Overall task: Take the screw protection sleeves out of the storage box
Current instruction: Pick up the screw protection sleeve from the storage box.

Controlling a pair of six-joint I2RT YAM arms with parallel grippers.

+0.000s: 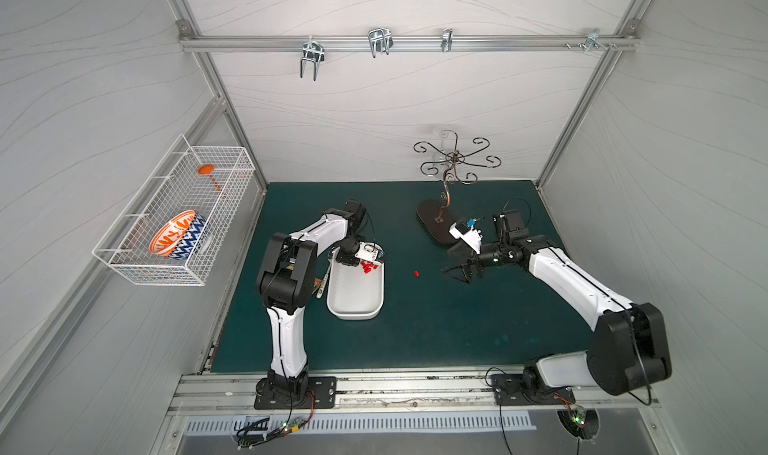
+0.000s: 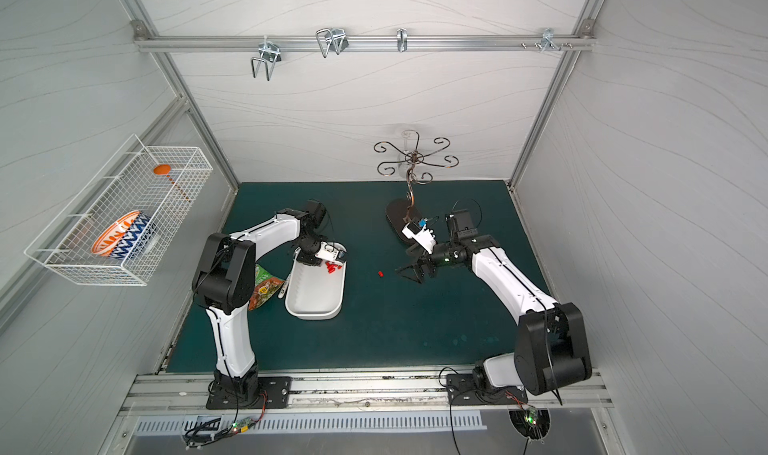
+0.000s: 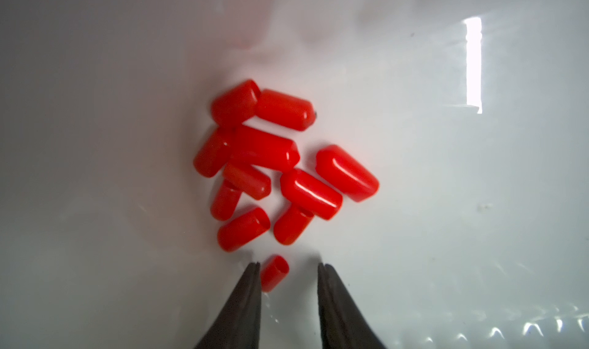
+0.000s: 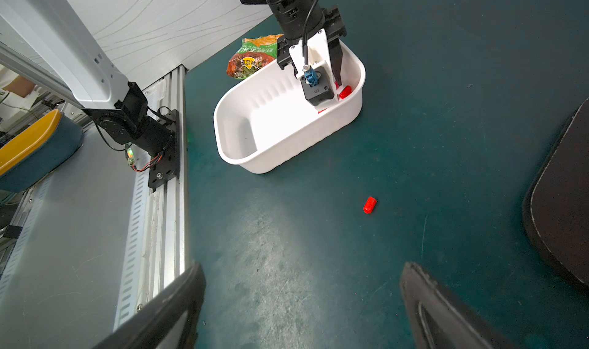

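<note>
Left gripper, jaws parted around one of the red plastic screw protection sleeves clustered in the shallow white plastic storage box beside a green snack packet; a stray sleeve lies on the dark green mat before the wide-spread right gripper.

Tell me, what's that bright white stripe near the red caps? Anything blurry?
Left wrist view: the stripe is light glaring off the storage box floor; the screw protection sleeves look mostly sharp. Right wrist view: the right gripper, close to the lens, is blurred.
</note>
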